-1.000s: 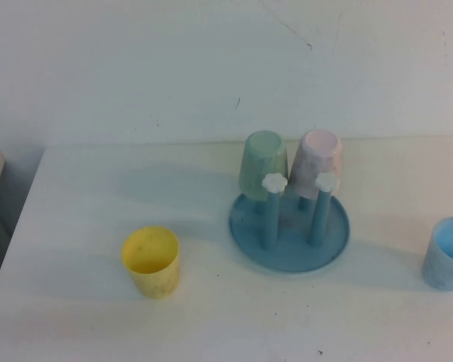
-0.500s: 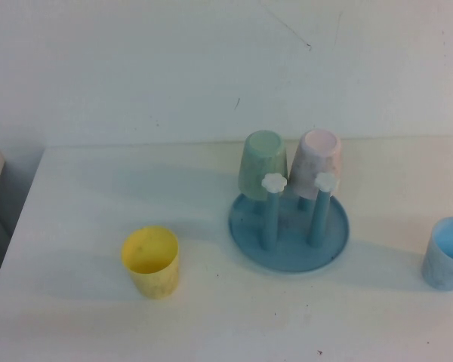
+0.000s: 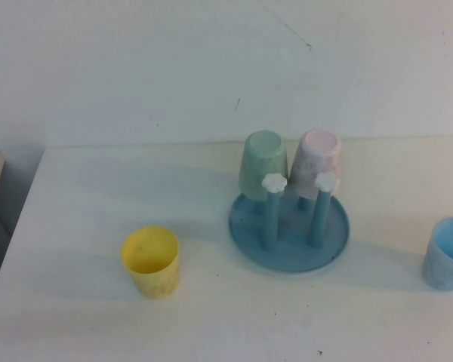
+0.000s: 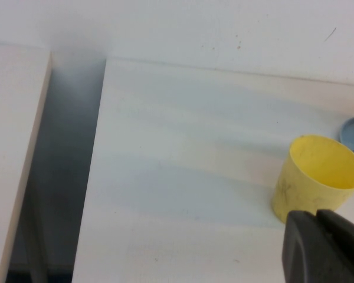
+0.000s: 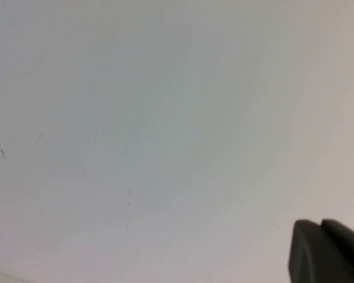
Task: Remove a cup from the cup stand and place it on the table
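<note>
- Yellow cup (image 3: 151, 262) stands mouth up on the white bench (image 3: 90, 188), to the left of the cup stand (image 3: 289, 226) and well apart from it. You can see nothing holding it, so the job looks done.
- Two cups are on the blue stand, a pale green cup (image 3: 263, 164) and a pink cup (image 3: 318, 163). They sit upside down on the back pegs, I think so they stay put and drain. The two front pegs with white flower knobs (image 3: 274, 182) are bare.
- A light blue cup (image 3: 447, 253) sits far right, near the bench edge.
- Your left gripper (image 4: 324, 247) hovers well away from the yellow cup, not touching it, with its fingers pressed together and holding nothing.
- Your right gripper (image 5: 327, 250) is off on its own over plain white, fingers together and empty too.
- You have lots of open bench in front and to the left. Watch the left edge, where a dark gap (image 4: 65, 165) drops away.
</note>
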Controlling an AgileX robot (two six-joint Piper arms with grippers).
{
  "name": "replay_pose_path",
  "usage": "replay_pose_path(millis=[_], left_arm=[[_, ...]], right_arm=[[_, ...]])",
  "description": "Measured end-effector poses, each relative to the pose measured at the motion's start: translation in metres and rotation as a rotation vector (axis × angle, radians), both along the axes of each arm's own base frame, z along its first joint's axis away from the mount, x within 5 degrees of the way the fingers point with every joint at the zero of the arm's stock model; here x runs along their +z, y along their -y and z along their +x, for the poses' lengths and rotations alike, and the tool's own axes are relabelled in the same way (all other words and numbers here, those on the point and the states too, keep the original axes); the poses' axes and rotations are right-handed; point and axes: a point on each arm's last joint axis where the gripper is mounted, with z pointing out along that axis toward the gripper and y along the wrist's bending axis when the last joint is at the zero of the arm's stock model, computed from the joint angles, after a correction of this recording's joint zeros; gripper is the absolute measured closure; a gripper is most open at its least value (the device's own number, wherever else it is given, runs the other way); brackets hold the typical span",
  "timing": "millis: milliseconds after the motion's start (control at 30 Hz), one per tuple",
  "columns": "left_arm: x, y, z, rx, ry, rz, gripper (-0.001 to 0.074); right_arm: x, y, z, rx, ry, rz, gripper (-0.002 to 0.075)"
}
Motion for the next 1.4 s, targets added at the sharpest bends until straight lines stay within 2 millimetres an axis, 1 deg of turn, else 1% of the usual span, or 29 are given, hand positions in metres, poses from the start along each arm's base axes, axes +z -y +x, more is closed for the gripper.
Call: replay_pose_path(millis=[100, 200, 433, 533, 600, 667, 700, 767, 833, 867, 967, 1067, 1400], left_arm=[[0.000, 0.000, 0.000, 0.000, 0.000, 0.000, 0.0736], [0.000, 0.000, 0.000, 0.000, 0.000, 0.000, 0.0736], [0.000, 0.000, 0.000, 0.000, 0.000, 0.000, 0.0736], [0.000, 0.000, 0.000, 0.000, 0.000, 0.000, 0.0736], [0.000, 0.000, 0.000, 0.000, 0.000, 0.000, 0.0736], [0.000, 0.000, 0.000, 0.001, -0.002, 0.000, 0.0736], [0.000, 0.000, 0.000, 0.001, -0.002, 0.000, 0.0736], [0.000, 0.000, 0.000, 0.001, -0.002, 0.000, 0.0736], [0.000, 0.000, 0.000, 0.001, -0.002, 0.000, 0.0736], [0.000, 0.000, 0.000, 0.001, -0.002, 0.000, 0.0736], [0.000, 0.000, 0.000, 0.001, -0.002, 0.001, 0.0736], [0.000, 0.000, 0.000, 0.000, -0.002, 0.003, 0.0736], [0.000, 0.000, 0.000, 0.000, -0.002, 0.003, 0.0736]], right_arm=[[-0.023, 0.003, -0.011, -0.043, 0.011, 0.011, 0.0727], [-0.039, 0.005, -0.019, -0.067, 0.025, 0.023, 0.0727], [-0.067, 0.005, -0.015, -0.055, -0.035, 0.047, 0.0727], [-0.082, 0.003, -0.012, -0.032, -0.078, 0.038, 0.0727], [-0.094, -0.002, -0.012, 0.028, -0.154, 0.105, 0.0727], [-0.107, -0.005, -0.014, 0.052, -0.271, 0.146, 0.0727], [-0.118, -0.005, -0.016, 0.046, -0.375, 0.180, 0.0727], [-0.132, -0.003, -0.019, 0.010, -0.499, 0.198, 0.0727], [-0.142, -0.001, -0.020, -0.019, -0.542, 0.211, 0.0727], [-0.146, -0.001, -0.019, -0.027, -0.545, 0.222, 0.0727], [-0.144, 0.000, -0.018, -0.033, -0.498, 0.277, 0.0727], [-0.145, 0.000, -0.018, -0.037, -0.502, 0.315, 0.0727], [-0.146, -0.004, -0.018, 0.034, -0.522, 0.294, 0.0727]])
